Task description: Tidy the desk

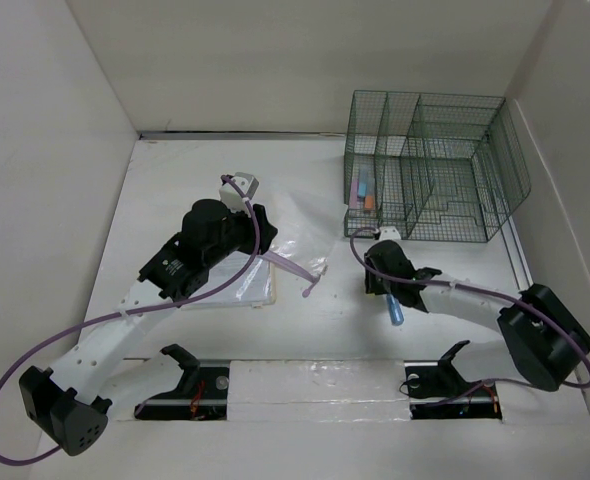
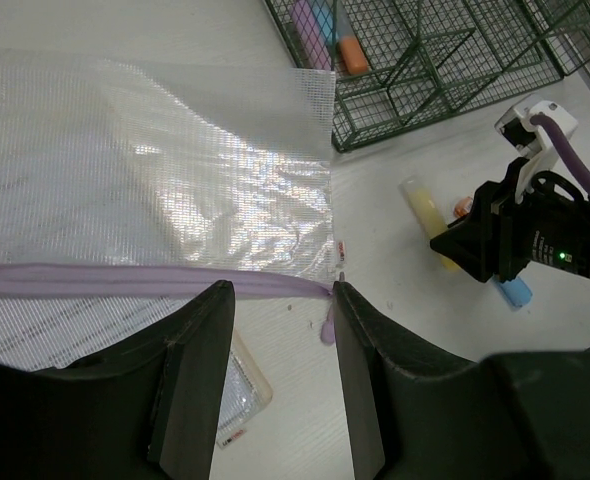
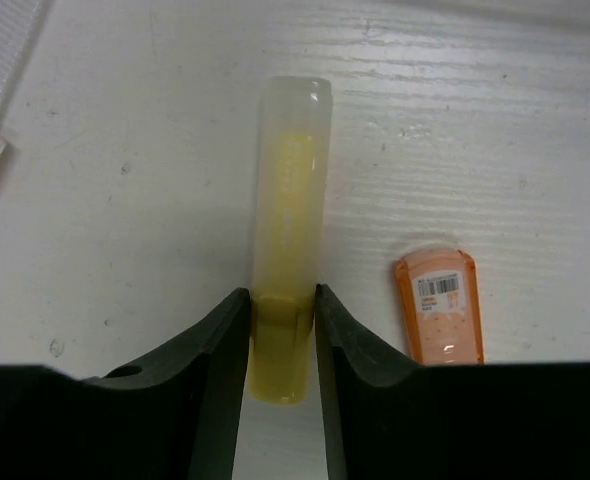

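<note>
- The desk (image 1: 305, 335) is showing as one plain white matte top, lying flat under both arms and running from the near edge, where the two arm bases are sitting, out to the white wall panels (image 1: 45, 150).
- The left gripper (image 2: 280, 292) is hovering with its jaws spread and holding the purple zipper strip (image 2: 125, 280) of one clear mesh pouch (image 2: 175, 180) left of centre.
- The right gripper (image 3: 280, 295) is clenching the near end of one yellow marker (image 3: 293, 200).
- One orange barcoded piece (image 3: 440, 305) is lying just beside that marker, not touching it, and one blue marker (image 1: 395, 310) is lying by the same gripper.
- Bare desk is lying open between the pouch and the right gripper, and along the far wall on the left.
- One green wire rack (image 1: 445, 170) is standing in the far right corner, close to the right wall, holding three coloured pieces (image 1: 363, 190): pink, blue and orange.
</note>
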Tool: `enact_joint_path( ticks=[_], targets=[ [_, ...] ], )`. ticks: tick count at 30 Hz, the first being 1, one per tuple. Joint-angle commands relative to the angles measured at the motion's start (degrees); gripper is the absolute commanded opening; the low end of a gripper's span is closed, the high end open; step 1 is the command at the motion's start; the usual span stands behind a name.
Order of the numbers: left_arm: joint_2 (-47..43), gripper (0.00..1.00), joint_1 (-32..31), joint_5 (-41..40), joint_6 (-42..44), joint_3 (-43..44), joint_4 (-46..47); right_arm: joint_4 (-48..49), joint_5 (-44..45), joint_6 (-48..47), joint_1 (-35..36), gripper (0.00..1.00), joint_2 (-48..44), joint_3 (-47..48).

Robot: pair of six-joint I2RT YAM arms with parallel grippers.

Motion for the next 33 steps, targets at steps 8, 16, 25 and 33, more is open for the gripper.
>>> enact_joint_path(
  ticks=[8,16,25,33],
  targets=[
    [-0.2,0.4,0.1,0.7,0.6,-0.4,2.1,0.6,4.1,-2.4,1.0,0.21,-8.1,5.1],
    [-0.7,0.4,0.1,0.3,0.6,-0.6,2.0,4.7,6.2,-13.3,-3.3,0.21,-2.2,18.6],
    [-1.0,0.4,0.1,0.3,0.6,-0.6,2.0,14.3,1.8,-21.3,-13.2,0.22,12.8,35.9],
    [-0.8,0.4,0.1,0.4,0.6,-0.7,1.9,12.5,0.2,-21.5,-14.3,0.58,17.5,43.2]
  ],
)
